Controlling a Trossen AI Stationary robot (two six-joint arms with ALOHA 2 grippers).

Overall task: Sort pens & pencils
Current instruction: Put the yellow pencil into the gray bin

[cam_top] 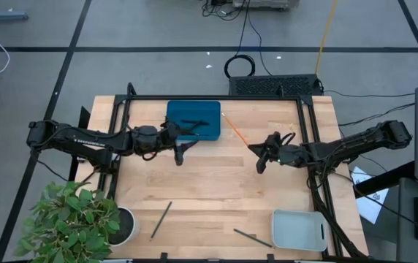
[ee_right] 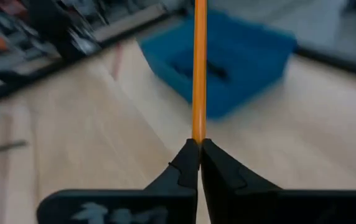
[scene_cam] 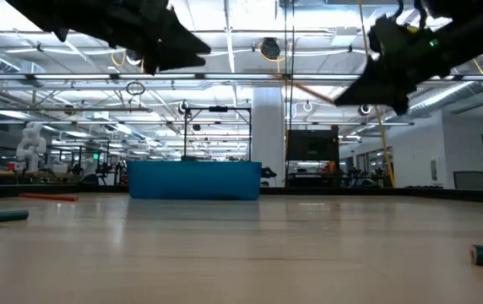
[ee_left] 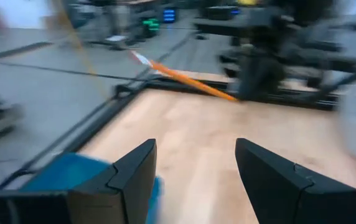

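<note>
No brand, label or readable writing shows on any of the things; only an unreadable pale mark sits on the right wrist's housing.

The right gripper has its jaws pressed fully together on one end of the orange pencil. The pencil juts straight out from the jaws, lifted off the table, and points toward the blue tray at the far side. In the right wrist view the pencil runs from the closed tips toward that tray, where dark pens lie inside.

The left gripper hangs above the table just in front of the blue tray, its jaws spread wide with nothing between them. In the left wrist view the two dark fingers stand well apart over bare wood, and the orange pencil shows farther off.

Black pens lie in the blue tray. A dark grey pencil lies on the table near the front left, beside a potted plant. Another dark stick lies near the front, just beside a pale grey tray. In the low view a red pencil lies on the table left of the blue tray.
</note>
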